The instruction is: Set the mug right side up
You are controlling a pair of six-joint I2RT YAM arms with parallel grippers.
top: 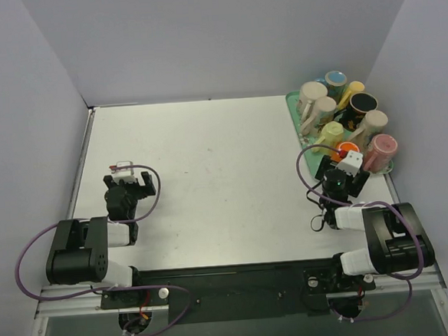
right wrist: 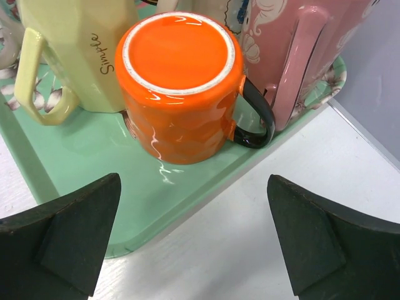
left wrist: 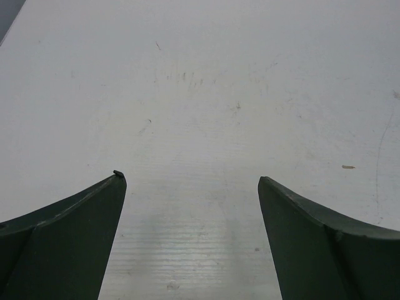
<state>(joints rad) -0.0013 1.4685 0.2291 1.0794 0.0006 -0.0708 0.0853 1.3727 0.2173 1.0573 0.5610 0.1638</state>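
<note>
R gripper (right wrist: pixel 194 181), bottom of frame, spread wide, empty. Upside-down orange mug (right wrist: pixel 181 100) sits on tray (right wrist: pixel 75 175), upper centre, handle right, near pink mug (right wrist: pixel 300 56). Best bet: straddle body, avoid handle, lift clear before flipping. L gripper (left wrist: pixel 190 181) also parted, over desk (left wrist: pixel 206 94).

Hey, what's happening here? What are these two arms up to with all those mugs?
The right arm is stretched toward a green tray crowded with mugs. Its jaws are open, empty, and lined up in front of an orange mug that sits upside down on the tray, base up. Nothing is gripped yet. The left arm hangs over the table, jaws open and empty.
</note>
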